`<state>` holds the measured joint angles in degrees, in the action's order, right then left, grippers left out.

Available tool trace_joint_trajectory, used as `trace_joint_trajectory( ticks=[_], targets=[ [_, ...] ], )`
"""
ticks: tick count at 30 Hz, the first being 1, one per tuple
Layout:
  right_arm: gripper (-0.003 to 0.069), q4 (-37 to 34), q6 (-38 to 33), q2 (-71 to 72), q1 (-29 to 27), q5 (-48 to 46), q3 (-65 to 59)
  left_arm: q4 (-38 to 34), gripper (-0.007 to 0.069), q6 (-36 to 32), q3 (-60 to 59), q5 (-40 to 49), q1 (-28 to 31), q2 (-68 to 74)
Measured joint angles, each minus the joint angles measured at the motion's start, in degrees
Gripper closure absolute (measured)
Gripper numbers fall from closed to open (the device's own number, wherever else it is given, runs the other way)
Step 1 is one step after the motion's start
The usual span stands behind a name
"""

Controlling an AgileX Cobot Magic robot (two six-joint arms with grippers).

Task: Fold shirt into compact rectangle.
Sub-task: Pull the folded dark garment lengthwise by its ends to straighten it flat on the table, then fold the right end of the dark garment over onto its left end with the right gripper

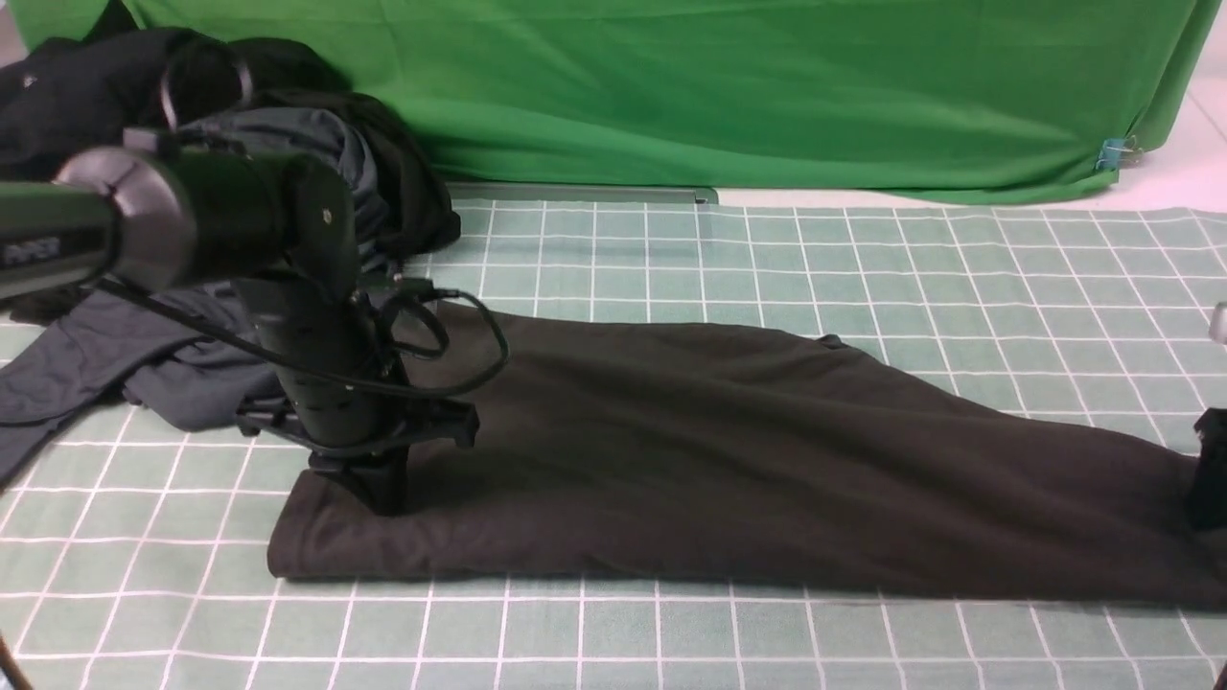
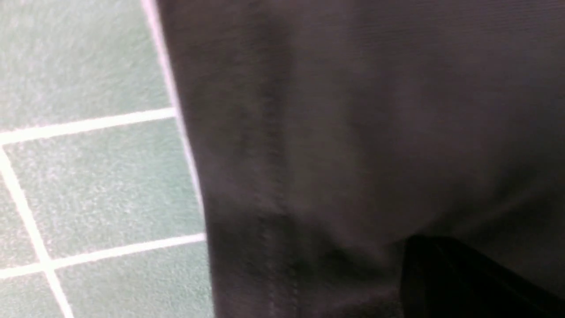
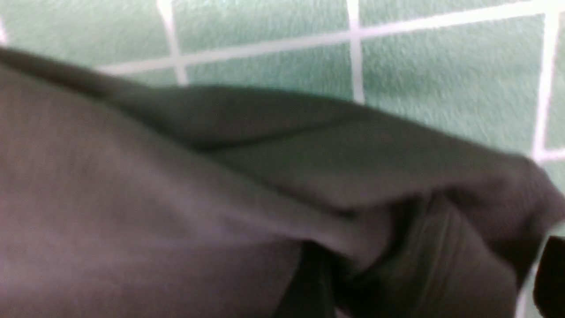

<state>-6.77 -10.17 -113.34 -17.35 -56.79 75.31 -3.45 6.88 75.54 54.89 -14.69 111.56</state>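
Green backdrop [image 1: 767, 86] behind; the table [image 1: 767, 249] is covered by a pale green grid mat.

Front view: one shirt [image 1: 719, 460], dark brownish-black, lies as a long narrow band across the middle of the table. Its left end is squared; its right end runs to the frame edge. On the band's left end stands the left hand [image 1: 388, 494], tip down, jaws together. Pinching cloth or only pressing, cannot tell. At the band's right end the right hand [image 1: 1210, 479] barely shows. Far left is a heap of spare clothes: one slate blue-grey garment [image 1: 144, 364] and black garments [image 1: 77, 86], number unclear.

Left wrist view: shirt edge with stitched hem against the mat, one dark finger [image 2: 463, 278] on the cloth.

Right wrist view: bunched shirt folds. One finger [image 3: 549, 278] sits off to the side, so the jaws look wide, gripping nothing.

Judgement: lengthwise folds done, end-over-end fold pending. The next move calls for a firm hold on one end, carried across to meet the other, edges matched.

Count: one shirt, two hands.
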Motion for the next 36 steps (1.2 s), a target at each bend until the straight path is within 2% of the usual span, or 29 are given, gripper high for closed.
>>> trace_joint_trajectory(
  ticks=[4,6,8,9,11,15,19,25,28,31,32,36],
  targets=[
    [0.0139,0.0,-1.7,-0.7,0.0,0.4,0.0,1.5,0.0629,2.2,0.0,0.0,0.0,-0.2],
    [0.0242,0.2,-3.2,-0.7,0.0,0.5,0.0,2.3,0.0629,2.3,0.0,0.1,0.0,-0.6],
    [0.0446,0.0,-4.8,-0.8,-0.1,0.5,0.0,3.1,0.0629,2.8,0.0,0.8,0.0,-1.9],
    [0.0513,-0.2,-4.8,-0.8,-0.2,0.4,0.0,3.5,0.0629,2.8,0.0,0.9,0.0,-2.6],
    [0.0598,-1.1,-4.8,-0.8,-1.0,-0.1,0.3,3.5,0.0629,2.8,0.0,1.3,0.1,-5.4],
    [0.0613,0.0,-4.1,-0.5,-2.3,-2.1,1.8,5.5,0.0629,2.8,0.0,2.7,0.1,-10.1],
    [0.0613,4.6,-1.4,2.8,-3.3,-4.0,4.3,7.2,0.0629,3.6,0.0,3.2,0.8,-15.2],
    [0.0613,3.8,-0.8,8.8,-1.6,-8.6,10.2,6.5,0.0629,4.2,0.0,2.7,4.5,-17.8],
    [0.0613,3.1,-0.1,11.1,1.8,-11.0,13.2,6.4,0.0629,4.4,0.0,2.5,5.7,-17.8],
    [0.0613,2.3,2.2,14.5,10.1,-12.3,16.5,5.7,0.0629,4.7,0.0,2.3,6.4,-17.8],
    [0.0613,2.2,2.5,14.9,10.7,-12.3,16.7,5.7,0.0629,4.7,0.0,2.3,6.4,-17.8],
    [0.0614,0.1,5.4,16.0,23.1,-12.7,21.3,4.2,0.0629,4.7,0.0,1.7,6.4,-17.8]
  ],
)
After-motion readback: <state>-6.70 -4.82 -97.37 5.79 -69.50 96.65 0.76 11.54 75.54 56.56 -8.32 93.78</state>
